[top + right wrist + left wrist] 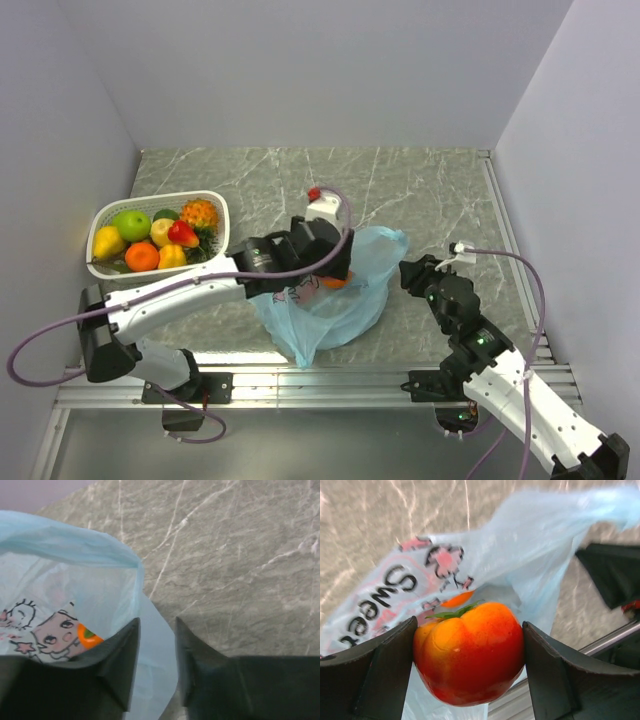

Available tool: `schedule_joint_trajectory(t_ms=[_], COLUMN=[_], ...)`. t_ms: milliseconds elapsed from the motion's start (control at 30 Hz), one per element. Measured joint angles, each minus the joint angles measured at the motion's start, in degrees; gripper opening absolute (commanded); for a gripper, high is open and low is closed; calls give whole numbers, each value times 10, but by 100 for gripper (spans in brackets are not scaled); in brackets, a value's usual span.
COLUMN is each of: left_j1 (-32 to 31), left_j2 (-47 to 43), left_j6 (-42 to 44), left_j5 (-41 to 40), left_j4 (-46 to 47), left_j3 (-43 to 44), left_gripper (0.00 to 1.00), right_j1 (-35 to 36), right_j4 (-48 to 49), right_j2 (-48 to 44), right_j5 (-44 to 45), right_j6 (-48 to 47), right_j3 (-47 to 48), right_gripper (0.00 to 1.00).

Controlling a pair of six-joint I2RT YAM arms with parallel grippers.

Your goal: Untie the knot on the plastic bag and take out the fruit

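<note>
White basket (100, 215) of toy fruit at far left. Gripped tight in the left gripper (469, 635), a red and orange toy fruit over the open plastic bag (330, 320). Called for a straight lift clear of the film. Right gripper (156, 622) narrow-gapped at the rim; holding nothing.

plastic bag (540, 555): thin, crinkly, translucent | toy fruit (470, 652): glossy, smooth | table (240, 555): veined marble-look

- A robot lab test cell, not a home; plain white walls (320, 70) box in three sides
- marble-patterned table (420, 180); an aluminium rail (330, 385) runs along its near edge
- two cabled robot arms, left arm (180, 295) and right arm (500, 365), mounted there
</note>
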Motion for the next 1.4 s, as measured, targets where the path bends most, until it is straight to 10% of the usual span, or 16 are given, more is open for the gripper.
schedule_joint_trajectory(t_ms=[200, 667, 933, 1400], left_j1=[90, 333, 487, 630], left_j2=[-54, -158, -183, -186], left_j6=[7, 31, 40, 38], left_j5=[27, 68, 68, 12], left_j4=[1, 13, 16, 70], left_j3=[12, -36, -107, -136], left_gripper=[25, 24, 24, 25], right_j1=[0, 0, 0, -2], right_j4=[-31, 7, 85, 73], right_j2=[-34, 119, 182, 112], right_j5=[-22, -22, -22, 66], right_j6=[11, 59, 67, 59], right_j3=[16, 56, 33, 13], right_gripper=[65, 63, 1, 0])
